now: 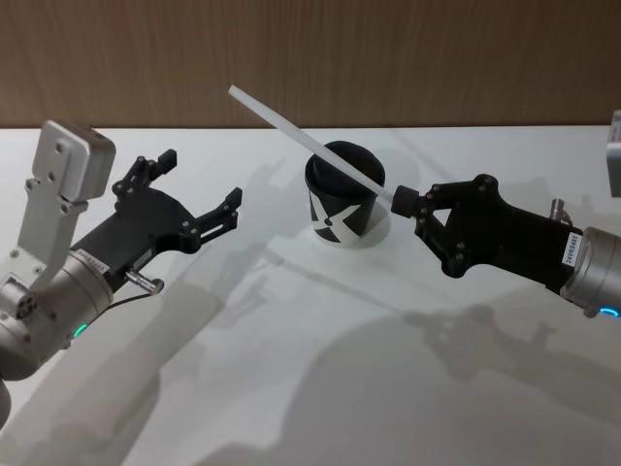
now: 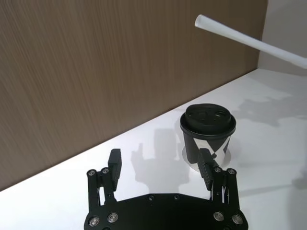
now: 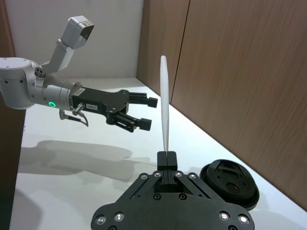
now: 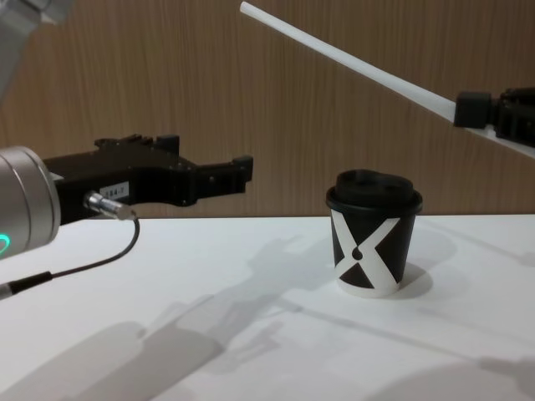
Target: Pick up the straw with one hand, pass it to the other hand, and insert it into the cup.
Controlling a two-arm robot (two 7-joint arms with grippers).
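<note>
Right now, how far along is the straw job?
Done: the pick-up; the right gripper is shut on one end of the straw, which slants in the air above the cup. In hand: the pass; the left gripper hovers open beside the cup, apart from the straw. Left: the handover itself, then inserting the straw into the cup.

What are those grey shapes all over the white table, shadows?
Yes, shadows. Head view: soft, doubled ones spread over the table, suggesting several lights. Chest view: the cup throws a faint one to its side. Right wrist view: the left gripper shadows the table below.
</note>
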